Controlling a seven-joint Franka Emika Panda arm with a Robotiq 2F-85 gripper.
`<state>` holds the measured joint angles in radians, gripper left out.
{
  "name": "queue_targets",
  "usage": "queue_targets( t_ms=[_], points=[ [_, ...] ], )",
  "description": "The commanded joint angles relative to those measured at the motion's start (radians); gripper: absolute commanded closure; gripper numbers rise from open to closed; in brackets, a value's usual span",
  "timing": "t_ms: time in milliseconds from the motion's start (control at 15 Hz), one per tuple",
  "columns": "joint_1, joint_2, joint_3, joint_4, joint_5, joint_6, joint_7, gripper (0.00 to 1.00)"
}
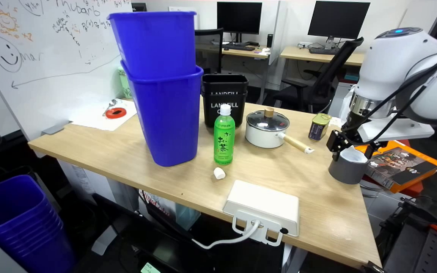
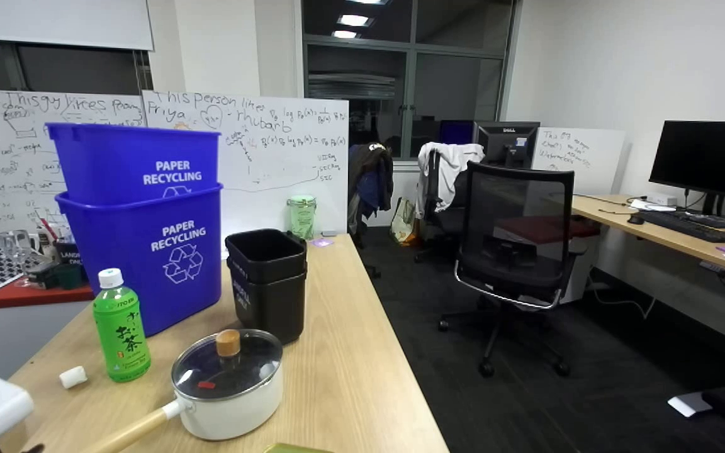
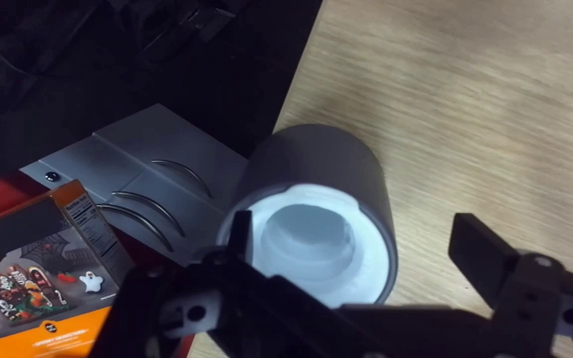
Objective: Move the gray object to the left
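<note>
Our table point(image 1: 328, 227) ends close to the work in an exterior view, so anything pushed past its right edge there would fall. The arm point(image 1: 378, 72) reaches in from that side; a low swing is what we would fear most from it. The 2 blue bins point(image 1: 167, 117) stand nested well to the left, so a carry that ran too far could strike them. In between, the white box point(image 1: 264, 201) and the pot point(image 1: 264, 138), its handle point(image 1: 296, 143) jutting toward the arm, could be clipped by a sideways sweep; the bottle point(image 1: 224, 140), tall and narrow, would probably topple from a light knock.

The claw point(image 3: 353, 231) is spread wide and grips nothing. Under it the gray cup point(image 1: 343, 172) sits mouth up on the table, just beside that right edge. In the wrist view, 1 finger point(image 3: 241, 233) overlaps the rim's left side; we cannot tell whether it is inside, outside or above. Pressed onto the rim, it could tip the cup; a shove toward the edge could drop it. Last, the white lump point(image 1: 219, 173) near the bottle would tilt a cup set down on it.
</note>
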<state>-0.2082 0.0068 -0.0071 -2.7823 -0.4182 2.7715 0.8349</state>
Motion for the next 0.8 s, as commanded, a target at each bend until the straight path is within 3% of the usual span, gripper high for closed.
queue_targets(
  t_ms=[0,67,267,667,733],
  points=[
    [0.042,0.064,-0.072,0.0,-0.125,0.103,0.07,0.0],
    [0.01,0.076,-0.048,0.001,-0.166,0.128,0.091,0.0],
    [0.016,0.084,-0.059,0.007,-0.231,0.156,0.124,0.0],
    [0.02,0.1,-0.053,0.002,-0.252,0.173,0.12,0.0],
    [0.02,0.105,-0.056,0.002,-0.264,0.176,0.128,0.07]
  ],
)
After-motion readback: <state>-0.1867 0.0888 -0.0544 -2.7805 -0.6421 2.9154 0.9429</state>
